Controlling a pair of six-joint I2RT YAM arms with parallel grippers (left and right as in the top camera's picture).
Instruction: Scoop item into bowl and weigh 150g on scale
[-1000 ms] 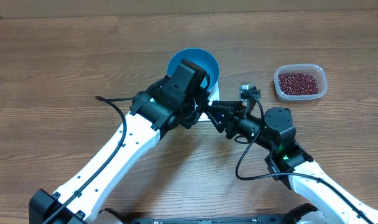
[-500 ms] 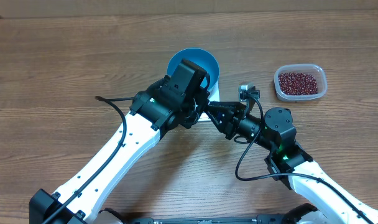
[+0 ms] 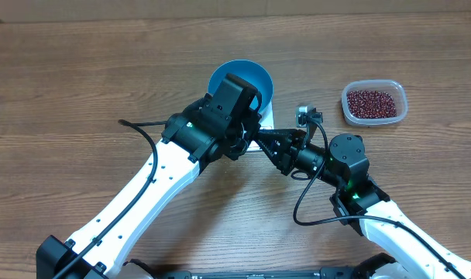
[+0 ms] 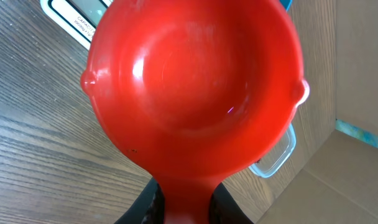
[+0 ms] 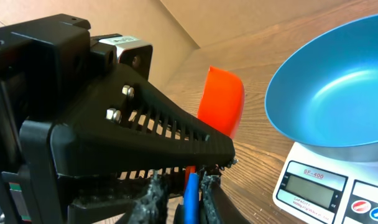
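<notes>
Left gripper (image 4: 185, 208) is clamped on the red scoop (image 4: 192, 81). Right gripper (image 5: 181, 185) hugs a blue strip (image 5: 191, 196) (gripping? can't tell). Beans (image 3: 373, 103) sit in the tub (image 3: 403, 101) at the frame's right, nearer the right arm.

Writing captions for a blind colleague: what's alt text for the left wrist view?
An empty red scoop fills the frame, its handle gripped by the left gripper at the bottom. Behind it: wooden table, the white scale's corner, a clear tub's corner.
</notes>
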